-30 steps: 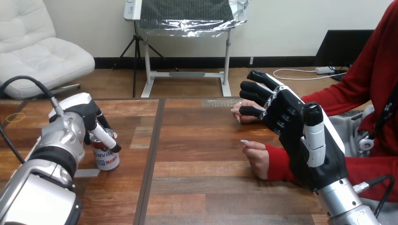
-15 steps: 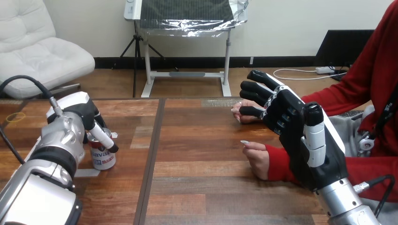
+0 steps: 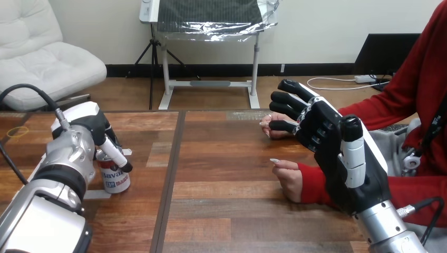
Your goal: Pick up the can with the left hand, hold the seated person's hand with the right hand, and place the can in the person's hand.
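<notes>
A wide wooden desk [image 3: 221, 158] of dark planks spans the head view. The robot's right arm [image 3: 390, 232] rises from the lower right corner, and its right hand [image 3: 329, 153] stands raised over the right side of the desk with its palm towards the camera. The fingers [image 3: 287, 97] of this hand are spread apart, only slightly bent, and grip nothing. The robot's left arm [image 3: 47, 211] comes in from the lower left corner. The left hand [image 3: 87, 124] is at the desk's left side, clamped on the can [image 3: 117, 179]: its fingers curl round the can's top and its thumb [image 3: 113, 153] slants across the front. At the right, a person's two hands lie on the desk. The person's nearer hand [image 3: 289, 176], in a red sleeve, rests loosely curled just left of the robot's right palm. The person's farther hand [image 3: 273, 125] shows partly behind the tips of the robot's right fingers, and whether they touch cannot be told. The can stands upright on the desk, well apart from both of the person's hands. A pale grey strip [image 3: 97, 194] lies flat on the desk just in front of the can
</notes>
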`<state>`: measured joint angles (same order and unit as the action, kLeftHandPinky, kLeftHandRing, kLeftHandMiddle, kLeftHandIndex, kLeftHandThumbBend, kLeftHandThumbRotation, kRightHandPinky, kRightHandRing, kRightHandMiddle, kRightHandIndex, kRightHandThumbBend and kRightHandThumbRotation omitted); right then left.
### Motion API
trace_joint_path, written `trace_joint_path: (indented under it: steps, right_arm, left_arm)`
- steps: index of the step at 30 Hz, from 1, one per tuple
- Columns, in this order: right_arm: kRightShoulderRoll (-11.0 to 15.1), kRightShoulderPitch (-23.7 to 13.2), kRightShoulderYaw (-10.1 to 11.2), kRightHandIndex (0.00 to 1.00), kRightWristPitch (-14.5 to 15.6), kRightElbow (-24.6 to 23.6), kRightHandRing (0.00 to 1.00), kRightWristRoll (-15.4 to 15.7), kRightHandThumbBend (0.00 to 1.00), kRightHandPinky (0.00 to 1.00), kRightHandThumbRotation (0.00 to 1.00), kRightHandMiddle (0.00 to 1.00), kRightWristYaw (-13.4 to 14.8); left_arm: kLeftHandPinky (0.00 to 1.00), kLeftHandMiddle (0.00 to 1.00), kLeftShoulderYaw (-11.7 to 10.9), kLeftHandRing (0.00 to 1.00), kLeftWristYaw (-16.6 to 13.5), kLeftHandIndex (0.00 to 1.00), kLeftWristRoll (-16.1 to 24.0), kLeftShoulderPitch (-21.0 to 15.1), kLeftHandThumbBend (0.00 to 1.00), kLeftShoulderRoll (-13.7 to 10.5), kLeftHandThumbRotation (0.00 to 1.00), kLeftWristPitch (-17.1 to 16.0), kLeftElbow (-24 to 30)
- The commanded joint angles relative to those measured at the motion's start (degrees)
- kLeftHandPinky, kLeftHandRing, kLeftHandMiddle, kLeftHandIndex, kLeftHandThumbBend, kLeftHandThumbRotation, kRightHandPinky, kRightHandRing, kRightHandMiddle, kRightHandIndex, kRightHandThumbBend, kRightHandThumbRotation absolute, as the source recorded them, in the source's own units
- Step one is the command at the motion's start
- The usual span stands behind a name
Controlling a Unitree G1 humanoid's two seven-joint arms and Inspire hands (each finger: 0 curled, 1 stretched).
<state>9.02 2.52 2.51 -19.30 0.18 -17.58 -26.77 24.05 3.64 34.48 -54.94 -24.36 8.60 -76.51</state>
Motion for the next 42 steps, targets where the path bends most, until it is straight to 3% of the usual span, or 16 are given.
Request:
trace_joint_path:
  steps: [1,25,42]
  right_arm:
    - [-0.14,-3.16,0.74,0.86,-0.49,0.08,0.85,0.40,0.89,0.76,1.00,0.84,0.85]
    - [0.56,-4.35,1.07,0.87,-1.27,2.77,0.85,1.38,0.88,0.76,1.00,0.85,0.70]
    - [2.22,-7.52,1.91,0.89,-4.00,8.51,0.85,5.01,0.89,0.80,1.00,0.85,0.93]
  left_arm:
    - [0.32,0.46,0.75,0.40,-1.41,0.45,1.08,-3.81,0.81,-0.95,0.00,-0.15,1.24]
    - [0.32,0.45,-0.52,0.39,-0.58,0.45,-0.36,-4.25,0.81,-1.08,0.00,-0.06,1.99]
    - [0.34,0.48,-1.89,0.42,-1.25,0.45,-1.86,-4.88,0.82,-0.98,0.00,-0.60,3.97]
